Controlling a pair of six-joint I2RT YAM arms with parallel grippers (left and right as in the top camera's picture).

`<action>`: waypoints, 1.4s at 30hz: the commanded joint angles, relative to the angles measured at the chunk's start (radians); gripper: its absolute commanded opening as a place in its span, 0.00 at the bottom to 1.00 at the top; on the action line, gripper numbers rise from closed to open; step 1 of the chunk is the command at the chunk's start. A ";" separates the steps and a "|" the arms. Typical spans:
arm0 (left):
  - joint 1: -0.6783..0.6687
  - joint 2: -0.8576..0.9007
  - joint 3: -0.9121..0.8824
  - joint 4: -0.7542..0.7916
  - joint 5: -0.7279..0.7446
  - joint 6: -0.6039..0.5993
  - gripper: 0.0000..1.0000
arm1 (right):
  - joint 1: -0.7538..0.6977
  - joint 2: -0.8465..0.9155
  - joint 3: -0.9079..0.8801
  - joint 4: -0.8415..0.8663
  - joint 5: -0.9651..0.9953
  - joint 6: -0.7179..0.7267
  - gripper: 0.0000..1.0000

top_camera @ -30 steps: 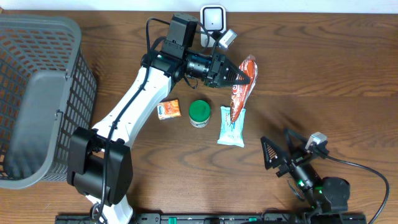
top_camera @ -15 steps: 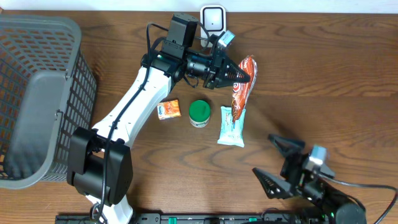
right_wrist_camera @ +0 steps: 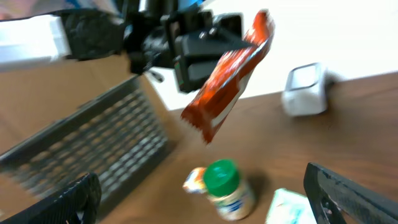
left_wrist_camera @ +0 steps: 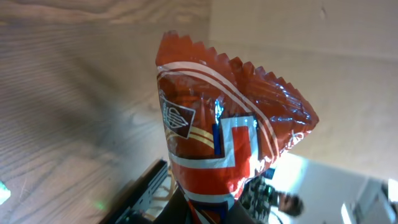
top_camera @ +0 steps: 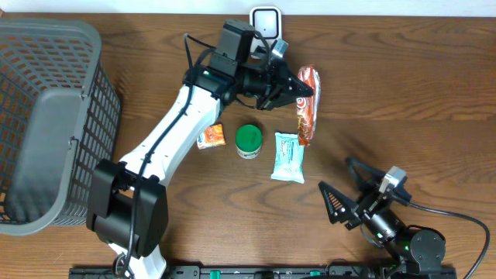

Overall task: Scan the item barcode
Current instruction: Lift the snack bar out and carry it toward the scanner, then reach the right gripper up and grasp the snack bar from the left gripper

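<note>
Left gripper (top_camera: 304, 91) clamps the orange snack packet (top_camera: 308, 116) aloft beside the scanner (top_camera: 265, 21). Right gripper (top_camera: 346, 186) stands spread wide; nothing held.

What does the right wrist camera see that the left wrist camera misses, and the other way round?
Only the right wrist view: the grey basket, the green-lidded jar, the white scanner, and the left gripper clamping the snack packet up off the table. Only the left wrist view: a close look at the snack packet's print, with a brown diamond logo and the zigzag top edge. Both: the orange-red snack packet and the wooden table.
</note>
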 commanded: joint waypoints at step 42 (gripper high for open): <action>-0.113 -0.007 0.003 0.012 -0.248 -0.280 0.07 | 0.076 0.984 0.067 0.975 0.210 -0.203 0.76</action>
